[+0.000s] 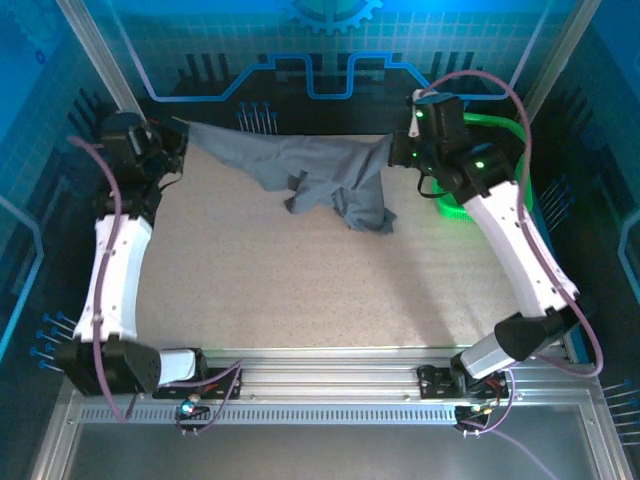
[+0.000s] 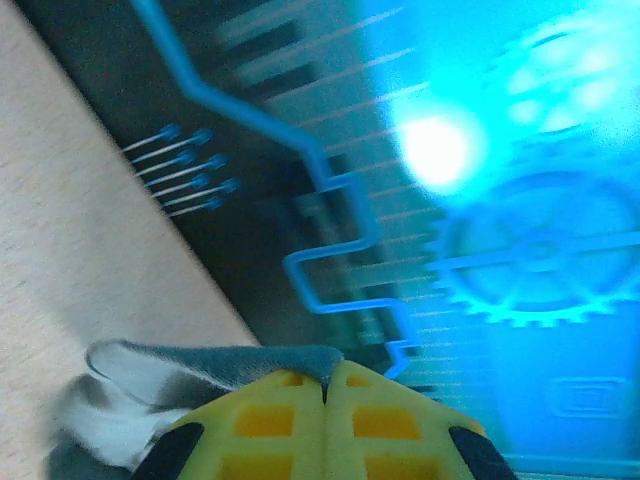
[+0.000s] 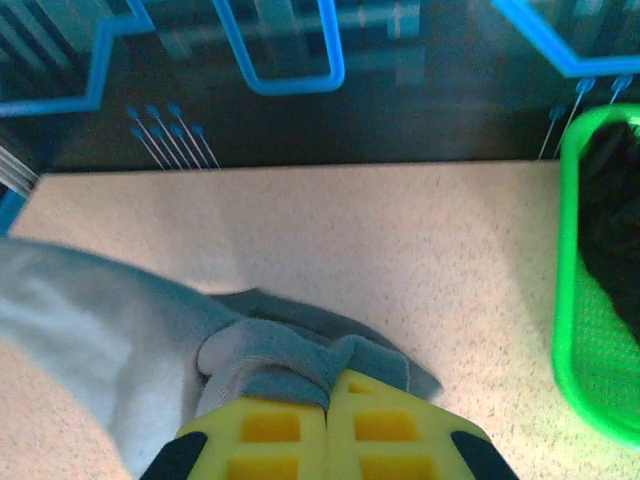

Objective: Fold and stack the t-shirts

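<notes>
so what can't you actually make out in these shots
- Top view: green basket mostly hidden behind the right arm.
- Right wrist view: basket cut off by the right edge; dark heap inside too dark to identify.
- Left wrist view: backdrop blurred; grey t-shirt pinched part hidden by the left gripper.

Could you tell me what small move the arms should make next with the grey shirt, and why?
Probably draw the arms slightly farther apart. The left gripper and the right gripper are each shut on an edge of the grey t-shirt, which sags bunched and wrinkled between them; tension should spread it before it is laid flat.
</notes>
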`<state>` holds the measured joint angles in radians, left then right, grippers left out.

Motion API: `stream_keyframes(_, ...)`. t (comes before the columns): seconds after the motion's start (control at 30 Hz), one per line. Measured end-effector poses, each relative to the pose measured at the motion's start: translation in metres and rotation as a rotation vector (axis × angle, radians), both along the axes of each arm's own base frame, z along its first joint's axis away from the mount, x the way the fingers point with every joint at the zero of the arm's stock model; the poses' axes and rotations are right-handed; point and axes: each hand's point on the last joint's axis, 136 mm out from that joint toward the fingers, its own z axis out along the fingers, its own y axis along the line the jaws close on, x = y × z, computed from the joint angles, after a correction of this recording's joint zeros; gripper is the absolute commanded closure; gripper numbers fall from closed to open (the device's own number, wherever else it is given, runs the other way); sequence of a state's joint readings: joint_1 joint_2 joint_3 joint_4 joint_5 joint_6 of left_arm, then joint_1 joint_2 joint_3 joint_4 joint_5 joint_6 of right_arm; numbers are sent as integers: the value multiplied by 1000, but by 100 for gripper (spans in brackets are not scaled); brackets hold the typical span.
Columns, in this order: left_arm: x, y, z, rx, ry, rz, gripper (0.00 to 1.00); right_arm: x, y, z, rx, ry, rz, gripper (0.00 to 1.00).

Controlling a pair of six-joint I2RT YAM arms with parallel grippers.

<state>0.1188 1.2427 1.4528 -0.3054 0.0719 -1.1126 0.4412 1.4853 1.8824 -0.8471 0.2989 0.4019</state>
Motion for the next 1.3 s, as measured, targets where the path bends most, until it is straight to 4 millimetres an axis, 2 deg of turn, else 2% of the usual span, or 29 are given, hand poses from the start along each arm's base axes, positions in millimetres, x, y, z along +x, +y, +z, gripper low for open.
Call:
stream_keyframes(0.13, -47, 0, 82, 23, -205, 35, 100, -26, -27, 43, 63, -128, -31, 100)
stream_keyframes(0.23, -73, 0, 129, 39, -332, 50, 100, -46, -53, 74, 130, -223, -72, 100)
stream_keyframes(0.3, -84, -1, 152, 57, -393, 52, 100, -56, -59, 92, 174, -278, -72, 100)
stream_keyframes(0.37, -90, -2, 168, 65, -433, 53, 100, -60, -55, 101, 210, -305, -51, 100)
stream_keyframes(0.47, -85, -2, 177, 67, -451, 50, 100, -52, -46, 110, 252, -321, -18, 100)
stream_keyframes(0.57, -62, 0, 167, 63, -412, 40, 100, -29, -29, 104, 268, -293, 25, 100)
stream_keyframes(0.67, -20, 5, 143, 50, -336, 15, 100, 7, -10, 83, 271, -230, 61, 100)
stream_keyframes(0.77, 35, 12, 101, 20, -225, -18, 100, 45, 3, 58, 280, -162, 88, 100)
stream_keyframes(0.83, 76, 17, 64, -6, -140, -47, 100, 75, 9, 42, 296, -120, 105, 100)
stream_keyframes(0.93, 129, 25, 15, -59, -45, -81, 100, 120, 17, 32, 332, -101, 133, 100)
stream_keyframes(1.03, 168, 37, -9, -110, -13, -97, 100, 160, 23, 38, 386, -127, 163, 100)
stream_keyframes(1.1, 184, 46, -3, -125, -41, -101, 100, 180, 22, 51, 429, -179, 174, 100)
stream_keyframes(1.17, 191, 55, 20, -132, -104, -100, 100, 189, 17, 67, 472, -236, 179, 100)
stream_keyframes(1.23, 185, 63, 63, -131, -218, -98, 100, 190, 6, 83, 511, -279, 170, 100)
stream_keyframes(1.3, 169, 66, 108, -114, -333, -100, 100, 188, -6, 99, 536, -318, 161, 100)
